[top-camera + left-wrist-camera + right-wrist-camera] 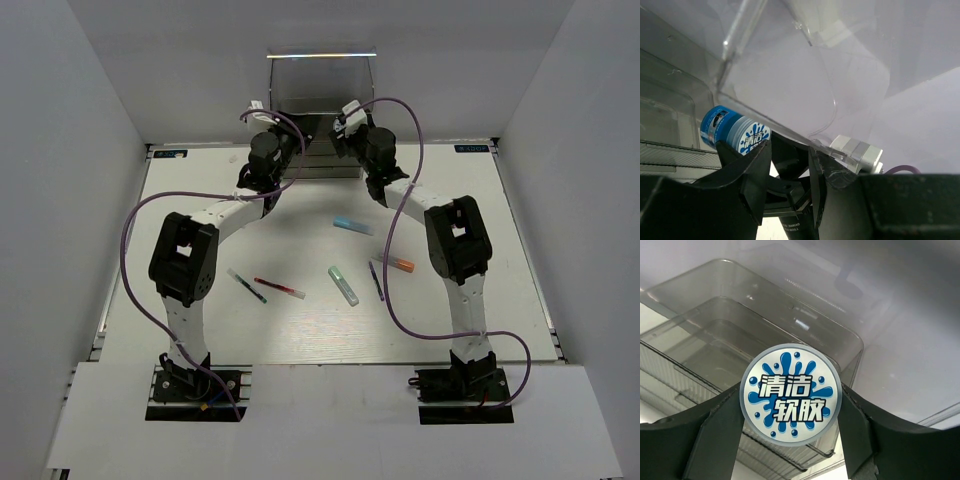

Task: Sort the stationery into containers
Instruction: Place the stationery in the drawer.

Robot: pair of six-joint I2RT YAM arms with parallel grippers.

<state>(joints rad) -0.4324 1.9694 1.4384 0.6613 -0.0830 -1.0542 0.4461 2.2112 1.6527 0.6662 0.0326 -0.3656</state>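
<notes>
Around the scene in the top view stand plain white walls (70, 150) at the left, right and top of the frame, boxing in a white table (200, 330) with a thin metal rail along its edges. A lighter board runs along the bottom of the frame, with the black bases of both arms on it.

At top centre a clear cabinet (320, 85) stands against the back wall. Both arms bend inward to it, with purple cables (128, 250) looping along them.

The left gripper (790, 150) is at the cabinet's lower left. Its fingers stand part-way apart with a dark shape between them, and I cannot tell whether they grip it.

The right gripper (790, 407) is at the cabinet's lower right, clamped across the tub of cleaning gel. The tub's blue-and-white label faces the right wrist camera, with the clear drawers (715, 335) behind it.

Six pens lie loose on the table, well apart from the cabinet. The blue pen (352, 226) is right of centre. The orange pen (397, 264) is below it, with the dark pen (377, 281) just beside. The green-white pen (343, 285) is at centre. The red pen (280, 289) is to its left, and the green-tipped pen (246, 286) is leftmost.
</notes>
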